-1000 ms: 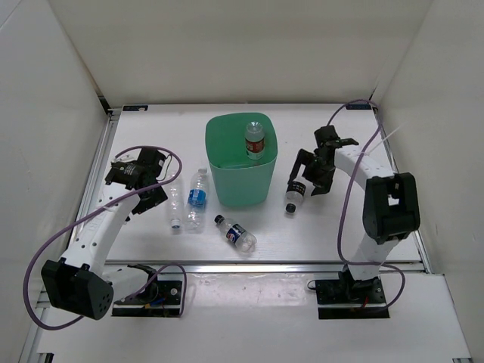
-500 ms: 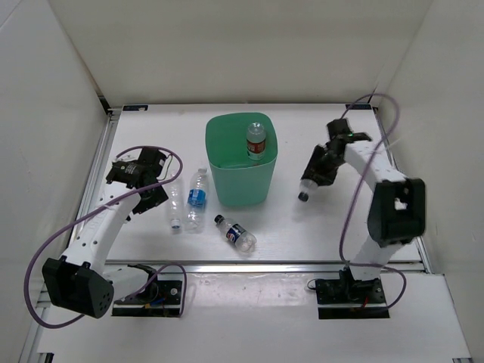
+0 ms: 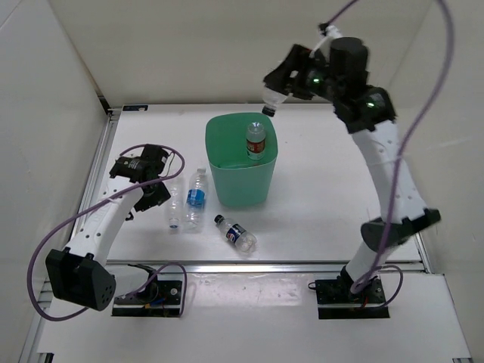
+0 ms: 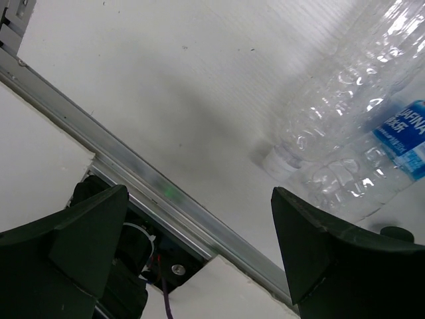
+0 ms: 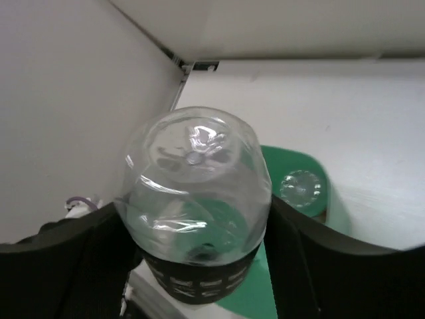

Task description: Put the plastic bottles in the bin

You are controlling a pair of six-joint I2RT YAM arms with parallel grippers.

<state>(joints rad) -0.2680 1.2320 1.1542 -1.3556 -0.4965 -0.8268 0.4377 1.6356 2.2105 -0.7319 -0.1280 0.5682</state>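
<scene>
The right fingers [image 3: 290,78] are clenched round a clear bottle [image 3: 272,98], raised with its cap down over the bin [image 3: 240,185] at its 1 o'clock rim; seen from the wrist, the base faces the camera above a dark label; a red-labelled bottle [image 3: 255,142] stands inside the bin towards 12 o'clock; the left fingers [image 3: 153,193] gape wide on nothing, low over the table [image 3: 318,219] at the bin's 9 o'clock, just beside a bare bottle [image 3: 175,206]; a blue-labelled bottle [image 3: 197,198] lies alongside it; a dark-labelled bottle [image 3: 236,233] lies at 6 o'clock.
</scene>
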